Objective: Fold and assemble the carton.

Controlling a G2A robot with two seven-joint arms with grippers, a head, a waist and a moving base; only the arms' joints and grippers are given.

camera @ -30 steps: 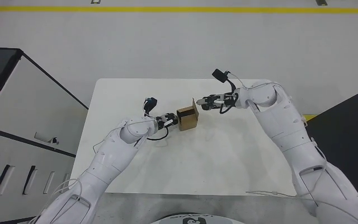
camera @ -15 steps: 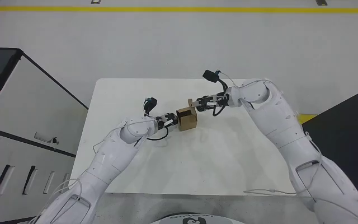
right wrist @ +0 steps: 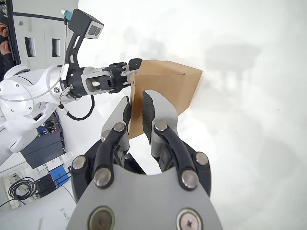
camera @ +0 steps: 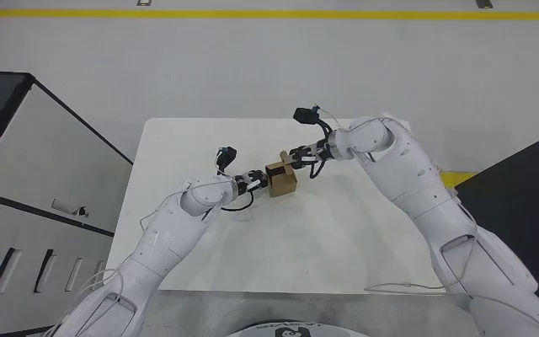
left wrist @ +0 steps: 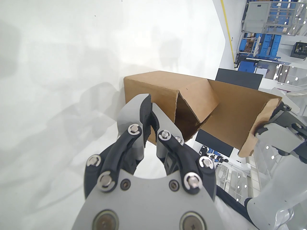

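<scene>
Carton, one, pinched by right gripper.

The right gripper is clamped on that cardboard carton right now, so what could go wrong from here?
1. The right gripper pinches only a thin flap of the carton. A hard pull might tear the cardboard or let it slip out.
2. The left gripper only rests against the carton's side. Uneven motion between the arms may skew or crush the still-open carton.
</scene>
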